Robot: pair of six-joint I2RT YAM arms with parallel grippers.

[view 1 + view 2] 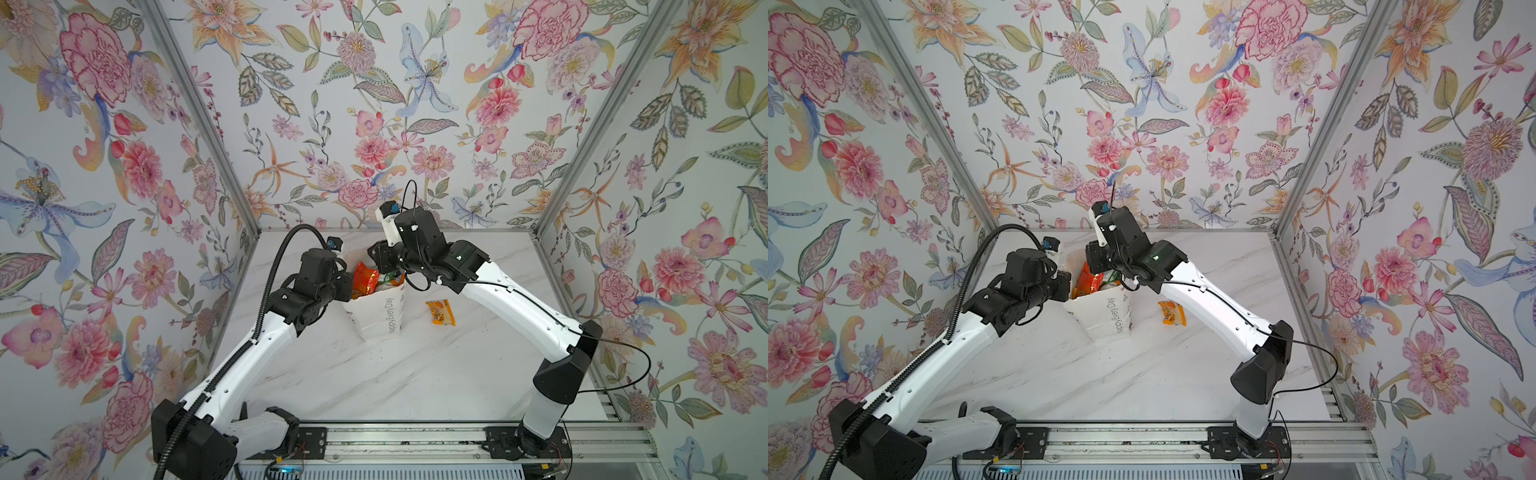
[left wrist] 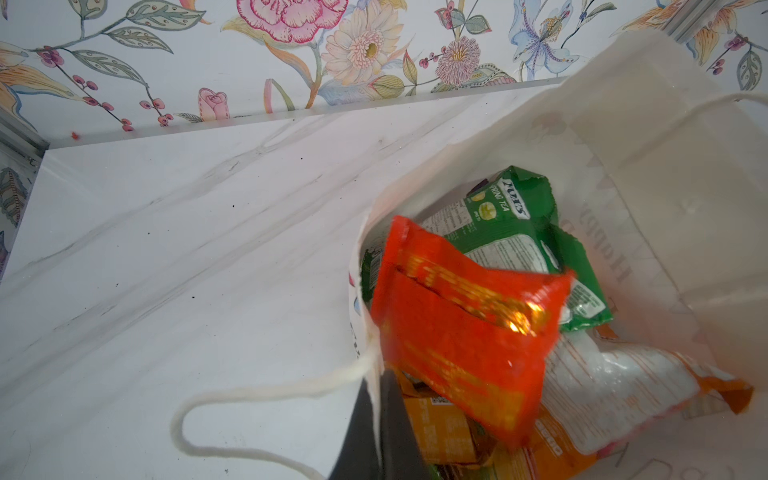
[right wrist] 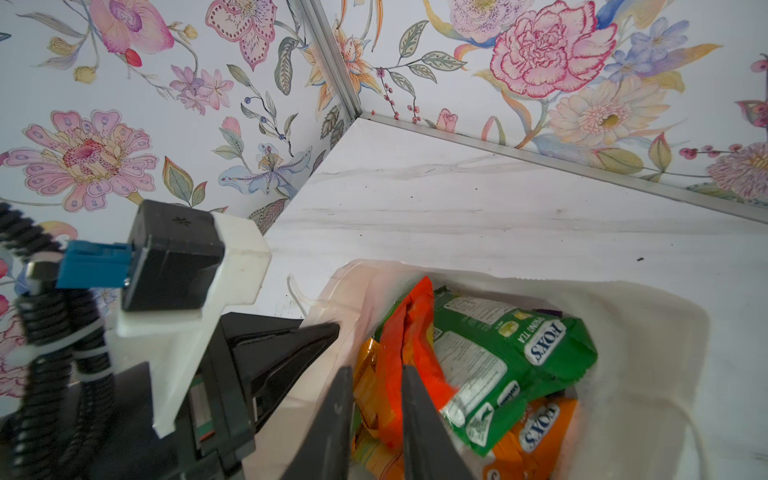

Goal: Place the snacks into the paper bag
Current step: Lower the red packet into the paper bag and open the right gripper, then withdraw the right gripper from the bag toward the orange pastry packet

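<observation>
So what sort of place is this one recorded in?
Most likely a purpose-built robot test booth, not a real room. It has floral-papered wall panels joined by bare aluminium framing and a marble-look tabletop. The left arm and right arm are bolted to a metal rail at its front edge.

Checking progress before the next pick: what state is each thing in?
Bag: upright, open, partly filled.
Left end effector: shut on bag rim.
Right end effector: open at bag mouth.
Red pack: tilted in bag.
Green pack: inside bag.
Sachet: flat on table, outside bag.
</observation>
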